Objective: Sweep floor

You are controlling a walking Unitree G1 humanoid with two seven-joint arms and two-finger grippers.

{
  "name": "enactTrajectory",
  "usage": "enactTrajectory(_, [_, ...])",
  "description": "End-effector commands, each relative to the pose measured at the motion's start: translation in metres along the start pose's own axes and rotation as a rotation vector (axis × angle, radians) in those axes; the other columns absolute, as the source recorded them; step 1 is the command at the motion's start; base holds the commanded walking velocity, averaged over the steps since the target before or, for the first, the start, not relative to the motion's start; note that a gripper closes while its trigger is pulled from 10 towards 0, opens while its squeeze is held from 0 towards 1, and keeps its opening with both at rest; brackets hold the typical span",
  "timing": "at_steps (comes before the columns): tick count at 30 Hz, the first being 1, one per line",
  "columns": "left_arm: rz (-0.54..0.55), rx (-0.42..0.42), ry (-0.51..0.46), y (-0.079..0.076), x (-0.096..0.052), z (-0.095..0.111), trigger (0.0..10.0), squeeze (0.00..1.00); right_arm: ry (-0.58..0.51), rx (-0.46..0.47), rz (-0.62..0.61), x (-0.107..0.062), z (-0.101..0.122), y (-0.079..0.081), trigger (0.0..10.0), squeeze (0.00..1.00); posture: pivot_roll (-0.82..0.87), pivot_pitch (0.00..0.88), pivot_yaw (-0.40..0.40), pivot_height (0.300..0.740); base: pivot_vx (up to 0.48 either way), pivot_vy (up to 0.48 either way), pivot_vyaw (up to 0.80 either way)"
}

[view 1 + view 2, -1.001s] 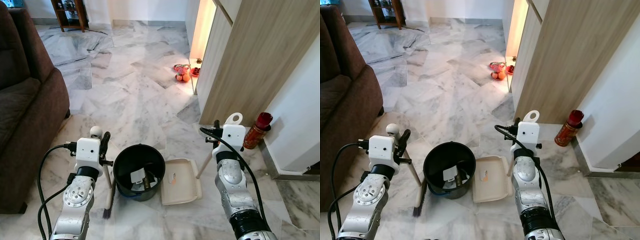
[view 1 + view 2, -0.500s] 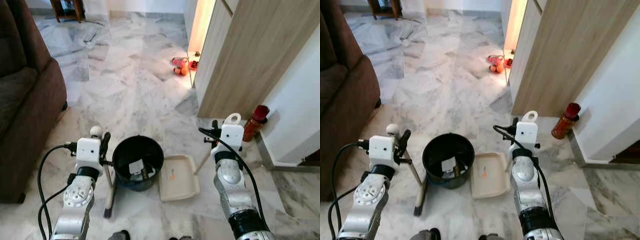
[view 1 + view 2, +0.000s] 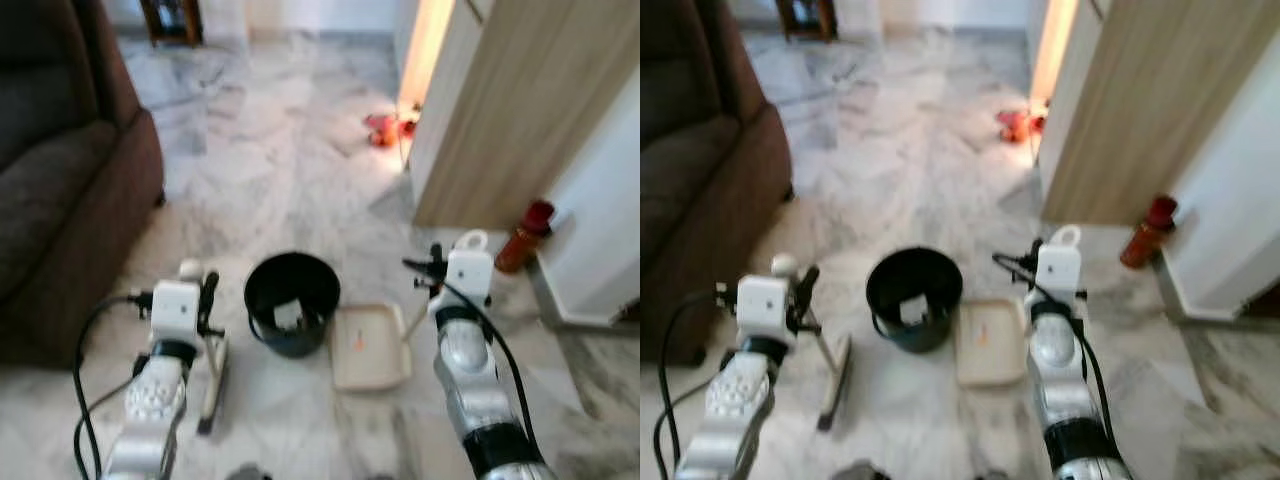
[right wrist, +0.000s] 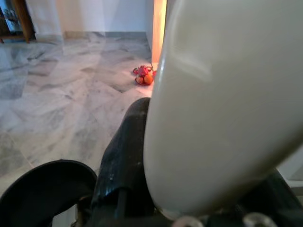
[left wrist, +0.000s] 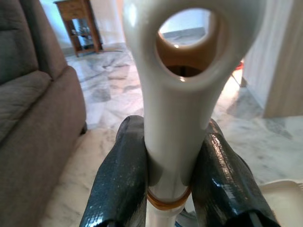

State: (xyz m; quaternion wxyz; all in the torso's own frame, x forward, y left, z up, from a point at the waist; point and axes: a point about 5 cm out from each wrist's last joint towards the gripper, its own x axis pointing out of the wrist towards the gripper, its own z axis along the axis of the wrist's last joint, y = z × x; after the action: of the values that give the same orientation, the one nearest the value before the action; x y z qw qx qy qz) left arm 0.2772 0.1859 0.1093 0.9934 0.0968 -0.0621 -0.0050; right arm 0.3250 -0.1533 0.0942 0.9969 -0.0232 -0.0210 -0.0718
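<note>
Broom [image 3: 212, 380] pinched at its handle by left gripper [image 5: 168, 189]; brush end rests on marble floor [image 3: 280, 190] below it.
Right gripper [image 4: 142, 156] clamps dustpan [image 3: 368, 347] handle, pan beside black bucket [image 3: 292, 302]. Judged mid-collection: next, sweep debris toward pan.

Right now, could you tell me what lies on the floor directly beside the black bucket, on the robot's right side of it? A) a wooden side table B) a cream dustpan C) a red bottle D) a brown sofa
B: the cream dustpan lies flat on the marble right next to the black bucket, while the red bottle stands farther off by the wall.
</note>
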Motion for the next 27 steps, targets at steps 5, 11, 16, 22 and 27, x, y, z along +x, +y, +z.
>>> enactTrajectory(5, [-0.007, -0.008, -0.029, -0.0017, 0.0014, 0.006, 10.0, 0.0, -0.033, 0.019, 0.031, 0.002, 0.0074, 0.0074, 10.0, 0.0, 0.01, 0.102, -0.028, 0.74, -0.267, 0.0, 0.0])
enactTrajectory(11, [-0.008, -0.009, -0.029, -0.0025, 0.0014, 0.0058, 10.0, 0.0, -0.026, 0.018, 0.029, 0.0011, 0.0057, 0.0065, 10.0, 0.0, 0.01, 0.099, -0.029, 0.74, -0.258, 0.0, 0.0])
enactTrajectory(16, [-0.006, -0.008, -0.029, -0.0026, 0.0017, 0.0057, 10.0, 0.0, -0.023, 0.016, 0.028, 0.0006, 0.0047, 0.0063, 10.0, 0.0, 0.01, 0.088, -0.03, 0.74, 0.0, 0.0, 0.0])
enactTrajectory(22, [-0.005, -0.011, -0.032, -0.0032, 0.0009, 0.0059, 10.0, 0.0, -0.022, 0.021, 0.032, 0.0004, 0.0042, 0.0064, 10.0, 0.0, 0.0, 0.077, -0.032, 0.74, 0.0, 0.0, 0.0])
enactTrajectory(27, [-0.009, -0.014, -0.032, -0.0037, 0.0007, 0.0057, 10.0, 0.0, -0.021, 0.027, 0.022, 0.0005, 0.0045, 0.0056, 10.0, 0.0, 0.0, 0.074, -0.031, 0.74, 0.0, 0.0, 0.0])
